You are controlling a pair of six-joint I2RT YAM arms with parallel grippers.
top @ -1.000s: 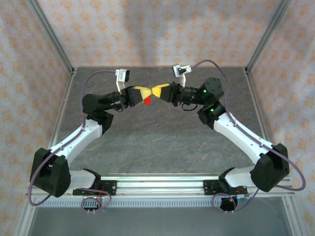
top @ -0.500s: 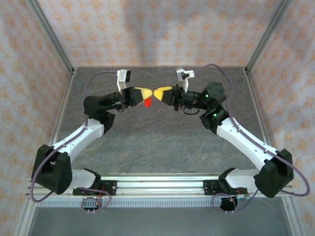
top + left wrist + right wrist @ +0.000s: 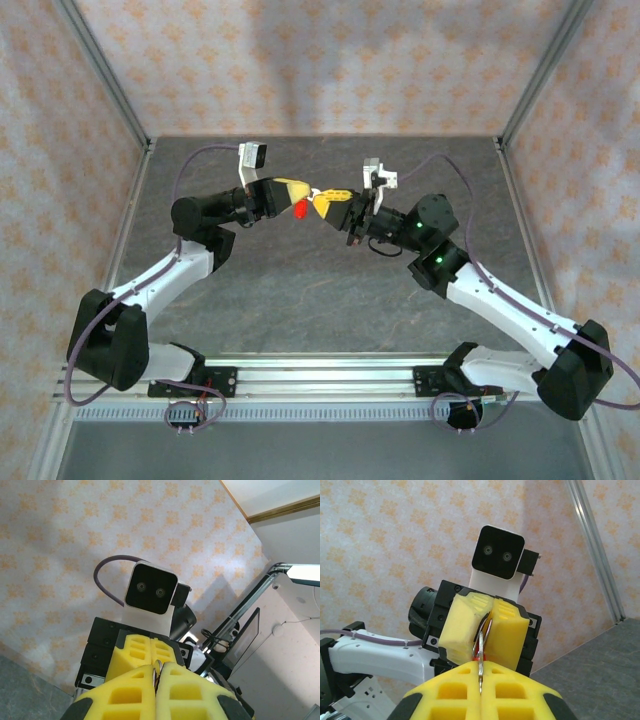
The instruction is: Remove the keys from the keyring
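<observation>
Thin silver keyring (image 3: 481, 647), red piece (image 3: 299, 208) dangling, stretches edge-on between left gripper (image 3: 303, 188) and right gripper (image 3: 322, 197), both clamping it.

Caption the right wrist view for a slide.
Right gripper and left gripper face each other in mid-air, both shut on the keyring between them.

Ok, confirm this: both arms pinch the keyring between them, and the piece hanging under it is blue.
Not blue: the piece hanging under the keyring is red, seen in the top external view. The rest holds.
</observation>
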